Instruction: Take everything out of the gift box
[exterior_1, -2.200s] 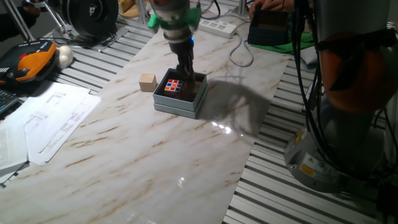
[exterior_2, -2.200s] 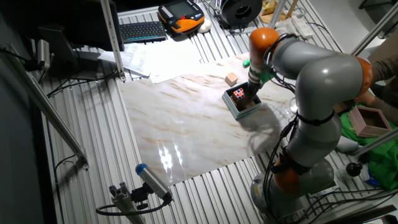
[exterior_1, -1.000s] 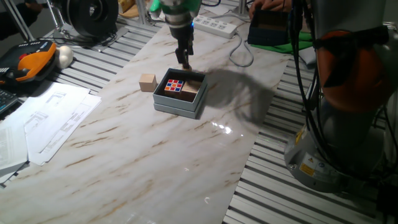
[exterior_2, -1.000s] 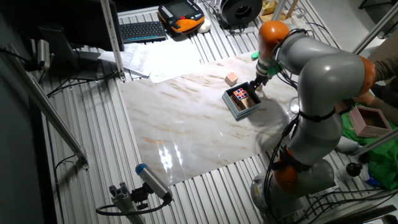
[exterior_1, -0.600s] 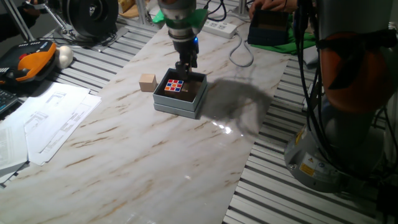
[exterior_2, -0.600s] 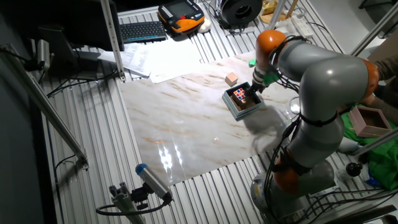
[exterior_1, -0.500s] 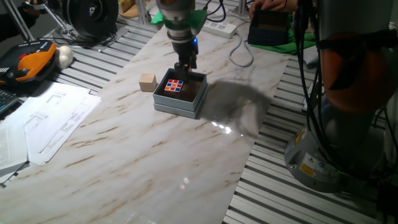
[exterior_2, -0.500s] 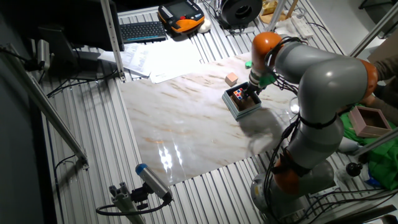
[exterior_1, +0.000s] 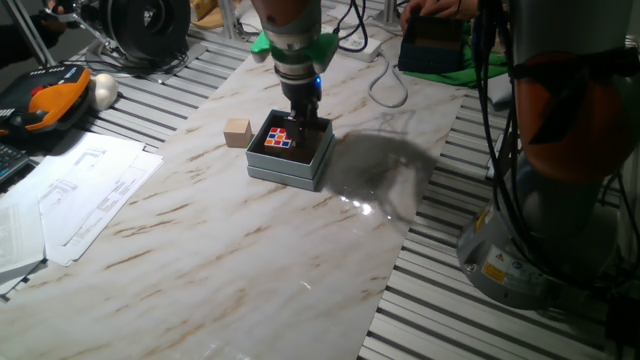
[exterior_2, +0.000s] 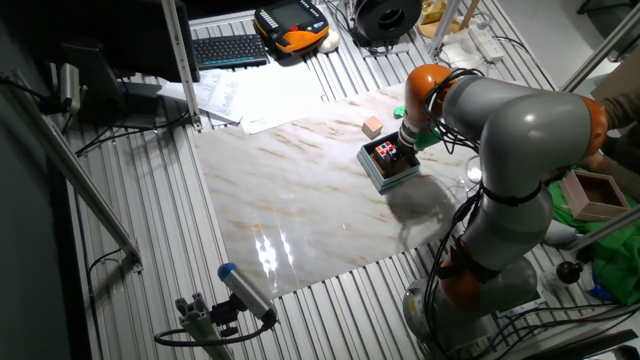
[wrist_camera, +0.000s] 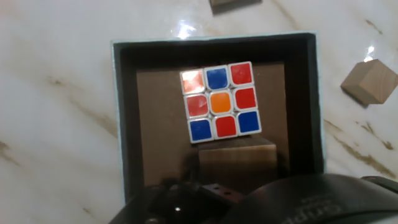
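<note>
The gift box (exterior_1: 318, 162) is grey-blue and sits mid-table; it also shows in the other fixed view (exterior_2: 377, 178) and the hand view (wrist_camera: 119, 124). Inside lie the multicoloured puzzle cube (exterior_1: 280, 138) (wrist_camera: 219, 101) and a tan wooden block (wrist_camera: 237, 158) beside it. Another tan wooden block (exterior_1: 237, 132) (wrist_camera: 370, 81) rests on the table outside the box. My gripper (exterior_1: 305, 116) (exterior_2: 404, 147) hangs over the box's far side, just above the inner block. Its fingertips are hidden in the hand view, where only the dark hand body (wrist_camera: 280, 199) shows.
A small brown wooden bit (wrist_camera: 230, 3) lies on the marble just beyond the box. Papers (exterior_1: 80, 190) and an orange pendant (exterior_1: 45, 100) lie at the left. A dark box on green cloth (exterior_1: 435, 45) and cables (exterior_1: 385, 85) are at the back.
The gripper rose out of the box and moved behind it, then came back and lowered over the box's far side. The cube and the blocks have not moved.
</note>
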